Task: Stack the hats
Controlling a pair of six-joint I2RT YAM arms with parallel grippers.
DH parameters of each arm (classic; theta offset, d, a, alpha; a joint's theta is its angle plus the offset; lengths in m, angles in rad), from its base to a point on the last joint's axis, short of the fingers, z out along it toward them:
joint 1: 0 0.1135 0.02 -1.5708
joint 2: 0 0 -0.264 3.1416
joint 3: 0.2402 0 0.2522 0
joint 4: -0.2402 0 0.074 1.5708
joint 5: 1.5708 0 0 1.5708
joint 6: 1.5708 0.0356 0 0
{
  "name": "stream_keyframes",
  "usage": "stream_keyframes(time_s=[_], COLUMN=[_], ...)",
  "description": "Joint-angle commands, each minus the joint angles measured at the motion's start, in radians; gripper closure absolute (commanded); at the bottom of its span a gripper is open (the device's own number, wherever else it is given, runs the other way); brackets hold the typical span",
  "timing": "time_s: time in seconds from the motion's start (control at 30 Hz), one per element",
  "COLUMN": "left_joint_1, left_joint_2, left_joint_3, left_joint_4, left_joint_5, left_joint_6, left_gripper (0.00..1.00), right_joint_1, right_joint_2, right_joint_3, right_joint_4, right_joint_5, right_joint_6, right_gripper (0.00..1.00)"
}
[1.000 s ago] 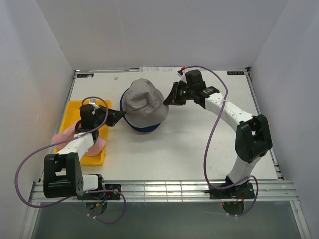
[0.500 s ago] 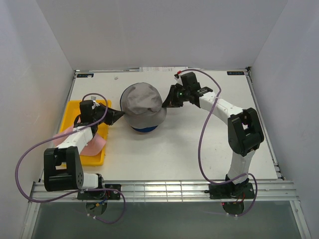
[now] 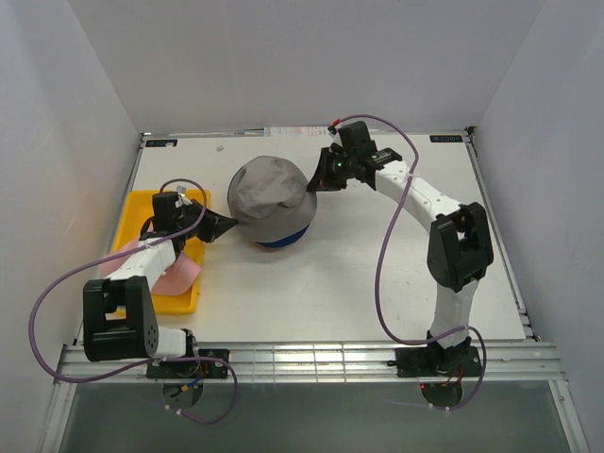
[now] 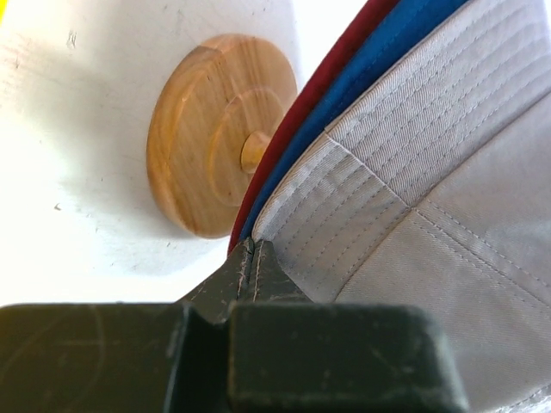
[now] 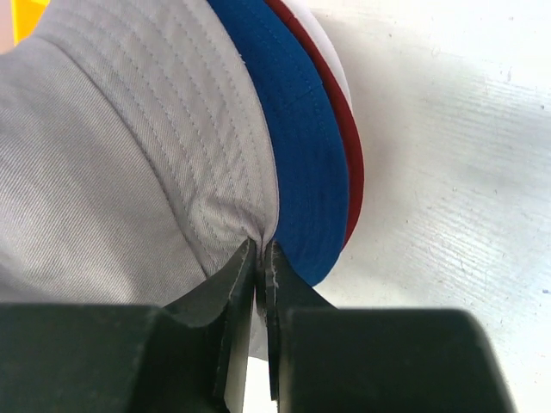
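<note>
The grey hat [image 3: 272, 193] lies on top of the navy blue hat [image 3: 280, 243] at the table's middle; the dark red hat shows as a thin edge beneath them in the wrist views [image 5: 349, 129]. My left gripper [image 3: 225, 223] is shut on the grey hat's left brim [image 4: 344, 215]. My right gripper [image 3: 315, 183] is shut on the grey hat's right brim [image 5: 155, 155]. The navy brim [image 5: 293, 129] sits just under it. The light pink hat [image 3: 168, 274] lies in the yellow tray [image 3: 134, 212], partly hidden by my left arm.
The wooden stand's round base [image 4: 215, 129] shows under the hats in the left wrist view. White walls enclose the table on three sides. Purple cables loop off both arms.
The grey hat has come down over the blue hat, covering more of it. My right gripper moved back and left, my left gripper shifted slightly right; both keep their hold on the brim.
</note>
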Motion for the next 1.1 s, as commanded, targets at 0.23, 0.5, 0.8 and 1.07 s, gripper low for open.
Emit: stream_keyframes(time_s=[0.23, 0.5, 0.8, 1.07], left_joint_1=[0.02, 0.02, 0.023, 0.037], left_joint_2=[-0.062, -0.117, -0.158, -0.001], left_joint_3=[-0.008, 0.092, 0.274, 0.403], left_joint_4=[-0.191, -0.288, -0.33, -0.229], left_joint_5=[-0.017, -0.016, -0.033, -0.028], left_joint_6=[0.149, 0.235, 0.245, 0.217], left_gripper=[0.96, 0.6, 0.53, 0.5], right_joint_1=[-0.01, -0.01, -0.013, -0.019], right_joint_2=[0.113, 0.151, 0.156, 0.164], right_joint_3=[0.188, 0.271, 0.287, 0.301], right_joint_4=[-0.099, -0.125, -0.124, -0.116], right_joint_5=[0.06, 0.056, 0.05, 0.013], right_joint_6=[-0.041, -0.055, -0.093, -0.118], right_gripper=[0.82, 0.79, 0.78, 0.78])
